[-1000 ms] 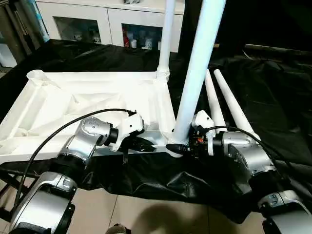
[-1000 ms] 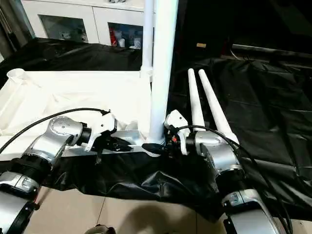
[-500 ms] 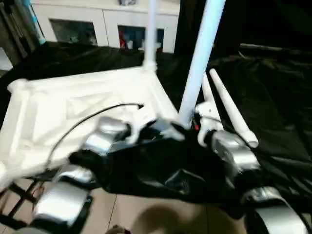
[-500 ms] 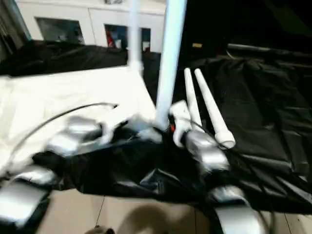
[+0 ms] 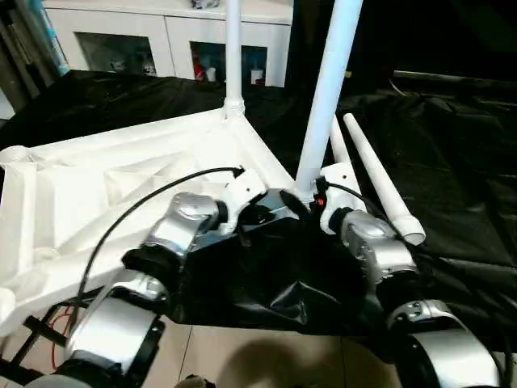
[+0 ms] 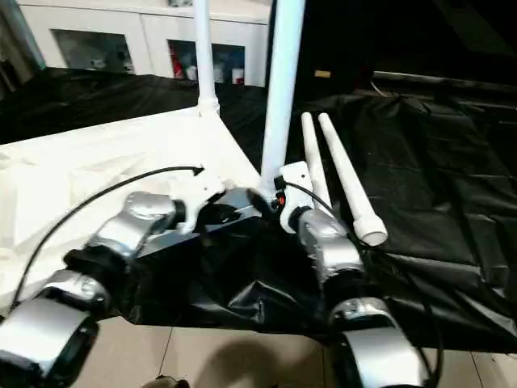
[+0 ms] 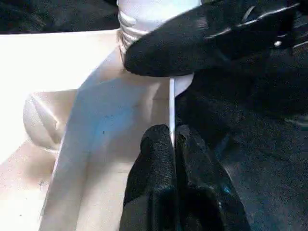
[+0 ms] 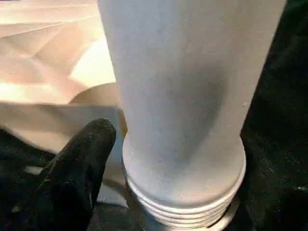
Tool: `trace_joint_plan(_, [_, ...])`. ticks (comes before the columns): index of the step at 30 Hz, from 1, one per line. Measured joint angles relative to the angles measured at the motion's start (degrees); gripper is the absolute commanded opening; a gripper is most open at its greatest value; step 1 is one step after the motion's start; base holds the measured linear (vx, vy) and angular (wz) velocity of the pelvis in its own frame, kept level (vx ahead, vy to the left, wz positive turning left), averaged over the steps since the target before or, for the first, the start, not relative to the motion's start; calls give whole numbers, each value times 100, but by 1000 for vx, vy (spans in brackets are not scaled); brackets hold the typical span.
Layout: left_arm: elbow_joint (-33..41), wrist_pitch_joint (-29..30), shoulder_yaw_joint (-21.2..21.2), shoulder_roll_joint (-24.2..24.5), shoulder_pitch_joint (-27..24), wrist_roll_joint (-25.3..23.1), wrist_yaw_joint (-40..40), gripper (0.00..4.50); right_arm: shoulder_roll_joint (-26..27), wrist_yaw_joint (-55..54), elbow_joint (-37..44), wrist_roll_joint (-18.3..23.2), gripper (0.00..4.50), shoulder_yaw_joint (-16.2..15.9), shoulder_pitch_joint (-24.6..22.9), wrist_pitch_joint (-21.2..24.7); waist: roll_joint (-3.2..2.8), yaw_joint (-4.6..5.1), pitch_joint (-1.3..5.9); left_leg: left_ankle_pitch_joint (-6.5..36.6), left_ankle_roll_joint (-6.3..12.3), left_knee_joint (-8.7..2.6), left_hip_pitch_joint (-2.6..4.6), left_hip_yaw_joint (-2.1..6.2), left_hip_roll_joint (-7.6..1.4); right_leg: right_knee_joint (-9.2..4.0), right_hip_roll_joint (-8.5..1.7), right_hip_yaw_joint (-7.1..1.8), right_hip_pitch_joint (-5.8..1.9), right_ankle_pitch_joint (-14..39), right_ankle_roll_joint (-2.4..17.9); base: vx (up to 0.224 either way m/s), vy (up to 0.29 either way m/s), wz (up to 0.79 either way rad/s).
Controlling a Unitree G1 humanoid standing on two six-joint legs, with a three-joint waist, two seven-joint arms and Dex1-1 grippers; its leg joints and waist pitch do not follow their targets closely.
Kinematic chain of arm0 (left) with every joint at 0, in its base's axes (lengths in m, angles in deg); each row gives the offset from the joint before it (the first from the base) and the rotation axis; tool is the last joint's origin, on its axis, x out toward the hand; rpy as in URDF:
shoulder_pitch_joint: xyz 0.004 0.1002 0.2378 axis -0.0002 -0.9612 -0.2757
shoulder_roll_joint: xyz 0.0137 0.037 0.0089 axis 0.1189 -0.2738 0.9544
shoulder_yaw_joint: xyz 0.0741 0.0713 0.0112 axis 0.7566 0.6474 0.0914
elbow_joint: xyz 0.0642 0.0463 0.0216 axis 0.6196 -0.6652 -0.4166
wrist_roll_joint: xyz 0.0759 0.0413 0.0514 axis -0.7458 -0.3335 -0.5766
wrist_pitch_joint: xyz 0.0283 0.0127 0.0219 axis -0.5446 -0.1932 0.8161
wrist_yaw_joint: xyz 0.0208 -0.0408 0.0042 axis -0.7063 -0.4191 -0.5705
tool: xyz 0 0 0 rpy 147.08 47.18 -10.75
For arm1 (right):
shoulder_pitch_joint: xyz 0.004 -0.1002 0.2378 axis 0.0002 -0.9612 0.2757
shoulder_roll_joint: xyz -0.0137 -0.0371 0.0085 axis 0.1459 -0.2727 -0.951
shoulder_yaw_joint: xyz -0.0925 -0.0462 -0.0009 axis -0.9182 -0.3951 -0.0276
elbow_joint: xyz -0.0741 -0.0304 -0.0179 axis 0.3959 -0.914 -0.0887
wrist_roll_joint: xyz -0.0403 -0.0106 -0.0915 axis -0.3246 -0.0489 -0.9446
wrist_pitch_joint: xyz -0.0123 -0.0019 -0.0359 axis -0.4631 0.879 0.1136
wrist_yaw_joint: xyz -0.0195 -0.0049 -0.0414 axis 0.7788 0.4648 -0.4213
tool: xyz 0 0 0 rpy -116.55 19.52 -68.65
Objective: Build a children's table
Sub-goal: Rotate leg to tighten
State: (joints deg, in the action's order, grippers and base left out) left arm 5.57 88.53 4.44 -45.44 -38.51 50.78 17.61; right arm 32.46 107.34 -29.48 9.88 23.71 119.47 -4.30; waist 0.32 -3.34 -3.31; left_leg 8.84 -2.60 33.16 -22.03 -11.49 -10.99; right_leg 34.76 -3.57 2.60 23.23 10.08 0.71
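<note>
Left gripper [image 7: 172, 144] pinched on thin edge of upturned table top [image 5: 97, 190] at near corner. Right gripper [image 8: 159, 159] spread around base of upright leg [image 5: 327, 89] in that corner socket (threaded end visible). Two loose legs [image 5: 380, 182] lie beside on black sheet [image 5: 452, 170]. Far corner leg [image 5: 233, 52] upright; cabinet [image 5: 161, 36] behind.
</note>
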Motion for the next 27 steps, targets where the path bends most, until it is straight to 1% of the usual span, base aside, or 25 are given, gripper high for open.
trace_joint_plan(1, [26,-24,0,27,-20,3,-68,0,-37,113,2,0,385,-29,-2,-13,-1,-4,-1,0,0,-1,0,0,0,0,0,1,0,0,0,0,0,0])
trace_joint_plan(3, [211,-62,9,170,-131,52,-367,0,-268,724,161,14,385,-175,-99,-14,-4,-16,-2,0,0,-1,-3,0,0,0,0,1,1,1,0,0,0,0])
trace_joint_plan(7, [370,-171,18,404,-251,183,-938,0,-573,1628,414,108,385,-348,-234,35,-7,-40,-5,0,0,1,-8,-2,-1,-1,0,1,4,1,-1,0,0,0])
trace_joint_plan(13, [630,-282,119,727,-413,303,-1813,0,-943,2706,683,116,385,-692,-311,40,-7,-185,-6,0,0,3,-10,-2,-3,-1,0,2,5,2,0,0,0,0])
trace_joint_plan(15, [663,-290,143,813,-456,356,-2014,0,-983,2869,693,123,385,-717,-339,40,-5,-196,-7,0,0,3,-11,-3,-3,-1,-1,2,5,2,0,0,0,0])
trace_joint_plan(16, [683,-289,148,841,-474,375,-2072,0,-990,2923,714,131,370,-733,-350,41,-4,-194,-8,0,0,5,-11,-3,-2,-1,-1,0,5,2,0,0,0,0])
trace_joint_plan(17, [725,-284,155,885,-492,401,-2153,0,-1011,3020,760,134,370,-755,-354,61,-4,-187,-8,0,0,7,-12,-4,-2,0,-1,0,5,1,0,0,0,0])
trace_joint_plan(20, [839,-239,156,982,-537,446,-2318,0,-1042,3251,867,135,349,-830,-357,119,-2,-185,-9,0,0,6,-11,-3,-4,0,0,2,5,2,0,0,0,0])
trace_joint_plan(22, [850,-226,156,1003,-543,454,-2347,0,-1042,3278,891,156,342,-877,-357,151,-2,-185,-9,0,0,5,-11,-3,-5,0,0,2,5,2,0,0,0,0])
trace_joint_plan(24, [850,-213,156,1004,-544,455,-2353,0,-1042,3293,897,186,319,-890,-369,175,-1,-184,-10,0,0,7,-11,-4,-4,0,0,1,5,2,0,0,0,0])
trace_joint_plan(27, [825,-202,155,979,-545,448,-2261,0,-986,3179,945,184,297,-860,-427,197,-1,-180,-10,0,0,7,-11,-4,-4,0,0,1,5,2,-1,0,0,0])
